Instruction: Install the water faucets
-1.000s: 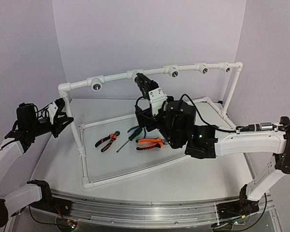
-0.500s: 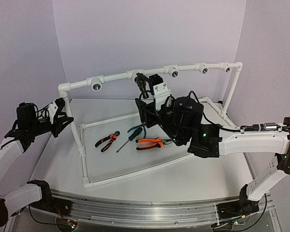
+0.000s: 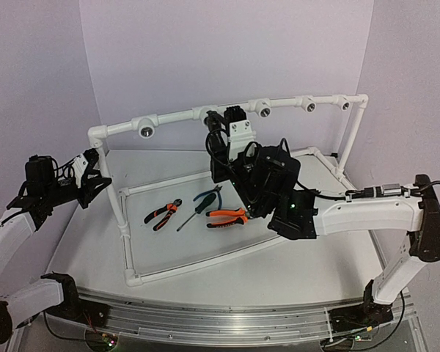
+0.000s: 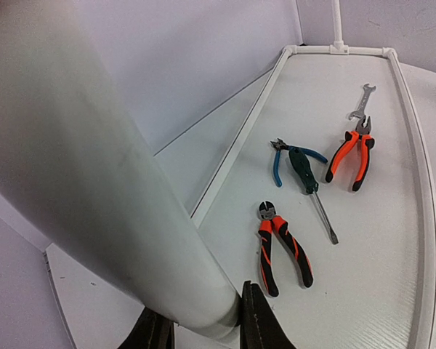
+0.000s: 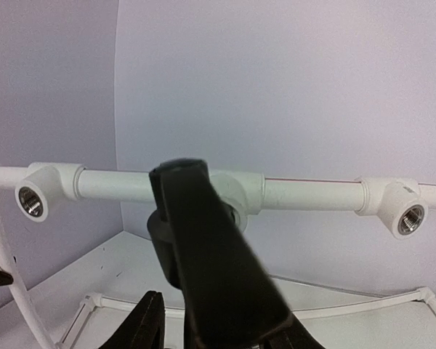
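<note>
The step in hand looks like seating the faucet point(image 5: 203, 240) in the white pipe frame point(image 3: 176, 116). The dark tap sits directly ahead of the right claw point(image 5: 214, 331), and its far end meets the second socket point(image 5: 241, 190) from the left of the top rail. The 2 fingers of that claw flank the tap. A slit of light shows between the left finger and the tap's dark body, so I cannot tell whether the claw is clenched on it or only standing around it. The 1 open socket point(image 5: 30, 201) to the claw's left and the 3 point(image 5: 410, 218) to its right are bare. The left claw point(image 4: 207, 327) is clenched on the frame's upright post point(image 4: 94, 182), which looks like bracing. Far below the right claw, orange-handled pliers point(image 3: 227, 216) lie on the desk point(image 3: 293, 271), apart from both claws. As a judgement, the task is early, since only this tap is at the rail. The next move calls for a firm pinch on the tap's body, then a turn about the socket's own axis. The tap should be held square to the socket so the thread does not cross, while the left claw holds the frame against the twist.
</note>
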Tool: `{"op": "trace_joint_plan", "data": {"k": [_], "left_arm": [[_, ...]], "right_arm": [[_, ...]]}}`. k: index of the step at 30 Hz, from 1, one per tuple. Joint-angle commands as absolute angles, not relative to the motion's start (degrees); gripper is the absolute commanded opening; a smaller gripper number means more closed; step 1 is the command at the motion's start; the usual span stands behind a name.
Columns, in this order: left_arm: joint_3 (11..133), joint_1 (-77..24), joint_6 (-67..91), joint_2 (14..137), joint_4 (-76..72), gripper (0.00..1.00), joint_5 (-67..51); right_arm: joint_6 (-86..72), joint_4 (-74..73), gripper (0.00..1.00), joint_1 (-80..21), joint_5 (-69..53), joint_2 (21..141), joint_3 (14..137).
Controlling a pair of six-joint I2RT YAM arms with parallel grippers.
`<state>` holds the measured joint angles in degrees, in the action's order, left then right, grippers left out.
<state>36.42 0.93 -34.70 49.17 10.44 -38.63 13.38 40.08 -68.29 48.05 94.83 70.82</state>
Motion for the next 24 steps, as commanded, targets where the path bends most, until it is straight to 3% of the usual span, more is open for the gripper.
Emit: {"op": "trace_joint_plan", "data": {"k": [1,10,24], "left_arm": [[32.1,-2.2,-45.0,53.2,27.2,0.00,-41.3],[31.7,-2.2,-45.0,53.2,27.0,0.00,-41.1],[32.0,-2.2,-45.1,53.2,27.0,0.00,-41.1]], "right_arm": [[15.0,45.4,0.40,-68.4,49.9,96.6,74.2],[14.5,45.4,0.41,-68.4,51.4,98.0,74.0],[15.0,45.4,0.20,-68.5,54.1,99.6,77.0]]}}
